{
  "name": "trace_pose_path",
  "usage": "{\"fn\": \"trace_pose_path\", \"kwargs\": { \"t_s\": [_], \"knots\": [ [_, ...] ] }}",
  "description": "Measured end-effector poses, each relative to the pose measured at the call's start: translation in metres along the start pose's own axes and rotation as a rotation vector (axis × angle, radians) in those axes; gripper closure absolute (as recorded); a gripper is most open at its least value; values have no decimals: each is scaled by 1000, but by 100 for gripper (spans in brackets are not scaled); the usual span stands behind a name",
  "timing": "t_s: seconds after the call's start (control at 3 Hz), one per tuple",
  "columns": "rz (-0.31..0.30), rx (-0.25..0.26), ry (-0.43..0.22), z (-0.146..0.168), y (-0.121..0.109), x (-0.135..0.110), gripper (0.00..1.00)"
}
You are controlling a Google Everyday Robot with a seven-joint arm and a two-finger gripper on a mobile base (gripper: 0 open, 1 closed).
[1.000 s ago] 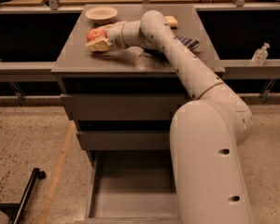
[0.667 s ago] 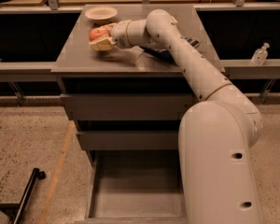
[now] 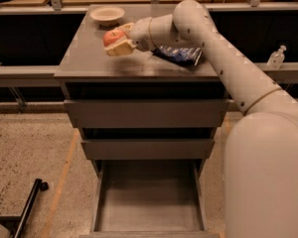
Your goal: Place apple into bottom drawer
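The gripper [image 3: 115, 39] hangs over the left part of the tabletop [image 3: 89, 66], and its fingers [image 3: 120, 48] are pinching the apple [image 3: 111, 35], one pale finger on its far side and one on its near side, with the red fruit showing between them. The apple seems to sit clear of the surface, since a soft shadow lies on the tabletop just below the fingers. So the grasp looks done, and the step in hand is the carry.

Beyond the fingers, toward the far edge, stands a shallow bowl [image 3: 107, 15]. Behind the fingers, under the wrist, lies a blue packet [image 3: 181, 55]. Neither is touching the apple.

The bottom drawer [image 3: 149, 205] stands pulled out far below the fingers and nearer the camera, its grey floor bare (the two wider drawers above it are shut).

The next move, as I judge it, calls for drawing the fingers back past the front edge of the tabletop. They must then sink in front of the two shut drawer faces until the apple is low over the drawer floor. Only then should they part, so the round fruit does not drop and roll.
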State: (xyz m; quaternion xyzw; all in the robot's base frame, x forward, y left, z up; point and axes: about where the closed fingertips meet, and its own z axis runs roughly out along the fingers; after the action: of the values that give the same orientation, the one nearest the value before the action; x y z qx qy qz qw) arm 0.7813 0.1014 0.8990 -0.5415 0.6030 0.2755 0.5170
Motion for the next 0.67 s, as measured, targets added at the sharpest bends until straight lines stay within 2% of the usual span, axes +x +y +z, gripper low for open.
{"fn": "trace_pose_path", "kwargs": {
  "t_s": [0.33, 0.67],
  "knots": [
    [7, -65, 28, -43, 39, 7, 100],
    [45, -125, 68, -98, 74, 17, 100]
  ]
}}
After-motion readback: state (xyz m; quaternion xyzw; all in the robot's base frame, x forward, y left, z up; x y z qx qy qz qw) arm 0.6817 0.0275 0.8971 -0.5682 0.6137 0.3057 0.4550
